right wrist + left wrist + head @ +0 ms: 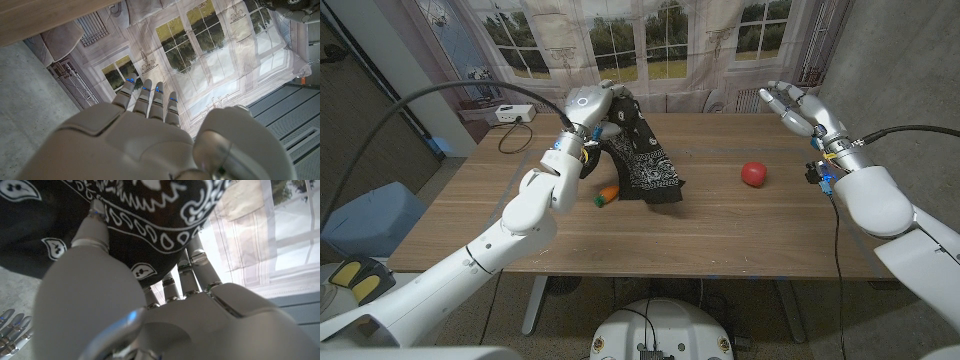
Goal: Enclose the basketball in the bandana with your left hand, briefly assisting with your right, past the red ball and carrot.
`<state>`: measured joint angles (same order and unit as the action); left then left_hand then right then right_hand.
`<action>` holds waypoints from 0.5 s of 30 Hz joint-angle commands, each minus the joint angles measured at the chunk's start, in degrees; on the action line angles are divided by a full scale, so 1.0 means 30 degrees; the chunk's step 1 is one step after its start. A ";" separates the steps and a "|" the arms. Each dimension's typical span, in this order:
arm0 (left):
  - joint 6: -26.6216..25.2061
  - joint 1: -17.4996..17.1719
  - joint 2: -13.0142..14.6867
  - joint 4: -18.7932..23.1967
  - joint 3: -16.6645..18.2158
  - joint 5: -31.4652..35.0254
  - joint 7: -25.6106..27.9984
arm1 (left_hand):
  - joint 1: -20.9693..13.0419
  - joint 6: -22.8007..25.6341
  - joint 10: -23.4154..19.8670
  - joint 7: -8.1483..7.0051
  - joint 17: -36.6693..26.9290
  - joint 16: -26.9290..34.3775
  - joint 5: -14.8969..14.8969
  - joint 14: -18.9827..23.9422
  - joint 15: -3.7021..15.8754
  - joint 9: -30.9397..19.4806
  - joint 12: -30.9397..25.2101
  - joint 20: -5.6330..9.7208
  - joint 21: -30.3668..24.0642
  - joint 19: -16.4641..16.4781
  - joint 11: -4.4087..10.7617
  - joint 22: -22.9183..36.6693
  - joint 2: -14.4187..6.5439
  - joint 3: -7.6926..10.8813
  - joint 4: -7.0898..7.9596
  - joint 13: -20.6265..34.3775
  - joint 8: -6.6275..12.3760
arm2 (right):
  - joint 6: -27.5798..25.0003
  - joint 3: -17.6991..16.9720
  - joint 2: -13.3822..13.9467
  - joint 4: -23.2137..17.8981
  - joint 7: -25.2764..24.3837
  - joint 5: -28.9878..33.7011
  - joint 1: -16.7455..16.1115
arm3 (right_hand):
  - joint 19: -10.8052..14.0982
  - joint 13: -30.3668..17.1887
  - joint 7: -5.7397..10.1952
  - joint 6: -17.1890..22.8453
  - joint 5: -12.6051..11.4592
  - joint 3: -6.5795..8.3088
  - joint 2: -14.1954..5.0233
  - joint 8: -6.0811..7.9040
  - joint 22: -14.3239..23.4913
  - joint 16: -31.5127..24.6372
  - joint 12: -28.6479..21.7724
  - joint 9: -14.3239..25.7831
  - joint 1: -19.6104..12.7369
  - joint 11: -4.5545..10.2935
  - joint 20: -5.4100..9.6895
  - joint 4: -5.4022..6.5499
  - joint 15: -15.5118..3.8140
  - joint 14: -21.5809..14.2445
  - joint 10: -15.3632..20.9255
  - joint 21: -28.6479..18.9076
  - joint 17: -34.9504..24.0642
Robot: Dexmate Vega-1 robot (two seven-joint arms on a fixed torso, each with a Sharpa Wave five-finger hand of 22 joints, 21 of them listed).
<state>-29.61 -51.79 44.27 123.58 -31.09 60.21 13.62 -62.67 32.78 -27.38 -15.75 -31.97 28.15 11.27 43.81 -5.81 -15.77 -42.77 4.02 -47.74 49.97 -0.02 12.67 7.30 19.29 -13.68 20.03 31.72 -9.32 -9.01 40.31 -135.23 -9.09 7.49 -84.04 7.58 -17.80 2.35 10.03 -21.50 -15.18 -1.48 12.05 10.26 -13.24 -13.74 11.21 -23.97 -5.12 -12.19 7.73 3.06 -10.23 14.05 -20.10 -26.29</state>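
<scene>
so the left hand (592,104) is up at the far side of the wooden table (740,230), gripping the black paisley bandana (645,165) by its upper part. the cloth hangs down from the hand and drapes onto the table in a dark heap. in the left wrist view the fingers (95,225) are pressed right into the patterned fabric, so that hand is definitely grasping the cloth.

the basketball itself i honestly can't make out. it may be under the bandana, since the cloth bulges in the wrist view, but that's a guess. no orange ball surface showing anywhere.

the carrot (607,195) sits just beside the near-left edge of the cloth, touching or almost touching it. the red ball (753,174) is well off toward the robot's right, sitting alone on the wood.

the right hand (800,108) is lifted above the far right corner of the table, fingers spread, holding nothing, well apart from everything.

progress-wise: looks like the covering is well underway, cloth pulled up and over. what's left, i'd say, is getting the loose edges tucked around so the ball is properly enclosed, then letting go.
</scene>
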 commanded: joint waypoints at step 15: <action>0.0339 0.3576 0.0681 -0.1607 -0.0848 1.3228 -0.4097 | -0.5464 0.6355 -0.3951 0.5791 -0.0348 -0.0072 0.0050 0.5444 0.6251 -0.1166 -0.0907 0.2218 -0.0551 -0.0264 0.1501 0.0005 -0.5309 0.1659 0.1475 0.4144 0.0063 | 0.1255 0.0389 0.0816 0.1596 -0.0284 -0.1259 0.0890 | 0.0190 0.0021 0.0046 0.0163 -0.0179 -0.0226 -0.0173 -0.0013 0.0078 0.0102 0.0048 0.0005 -0.0020 0.0044 0.0016 -0.0024 -0.0008 -0.0155 0.0106 0.0188 0.0113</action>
<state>-31.02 -45.00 45.53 120.74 -33.08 82.37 5.84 -62.91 32.78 -27.39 -15.76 -32.77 28.05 10.99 43.81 -5.81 -15.78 -42.77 4.02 -48.98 49.97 -0.02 12.52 7.54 19.28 -13.68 20.03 31.70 -7.01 -8.24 41.88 -132.55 -9.53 5.06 -82.24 7.86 -17.60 2.35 10.03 -21.96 -15.41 -1.48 12.05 10.26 -12.85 -13.74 11.21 -23.97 -5.12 -11.90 7.49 3.06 -10.22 14.04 -19.66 -25.95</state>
